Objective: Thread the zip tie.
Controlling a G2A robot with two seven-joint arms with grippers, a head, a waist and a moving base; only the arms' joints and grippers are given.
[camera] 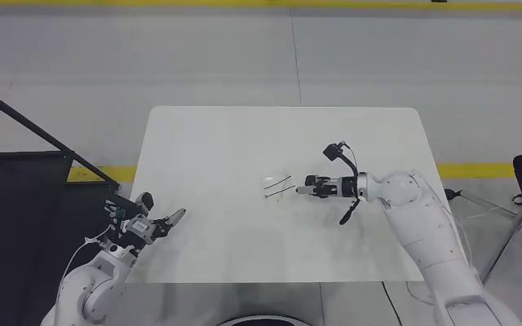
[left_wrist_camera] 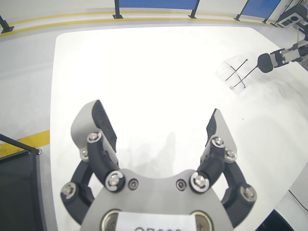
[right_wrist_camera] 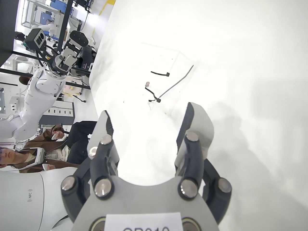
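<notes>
Right end effector [right_wrist_camera: 148, 109], jaws apart, just right of zip tie [right_wrist_camera: 176, 82], looks poised for grab; left end effector [left_wrist_camera: 156, 106] apart too, parked near-left.

I record white arm shells [camera: 416, 220], black linkages [left_wrist_camera: 101, 155] and silver screws [left_wrist_camera: 113, 181] on my left gripper [left_wrist_camera: 156, 106] and right gripper [right_wrist_camera: 147, 108], grey fingers [left_wrist_camera: 81, 123], ribbed black pads [left_wrist_camera: 104, 123]. 1 black cable [camera: 356, 165] loops beside the right gripper.

Strong light makes the white table [left_wrist_camera: 154, 73] glow so bright just past the fingers [left_wrist_camera: 103, 121] of the left gripper [left_wrist_camera: 156, 114] that it looks washed out, and the table's edges bend in both wrist views.
</notes>
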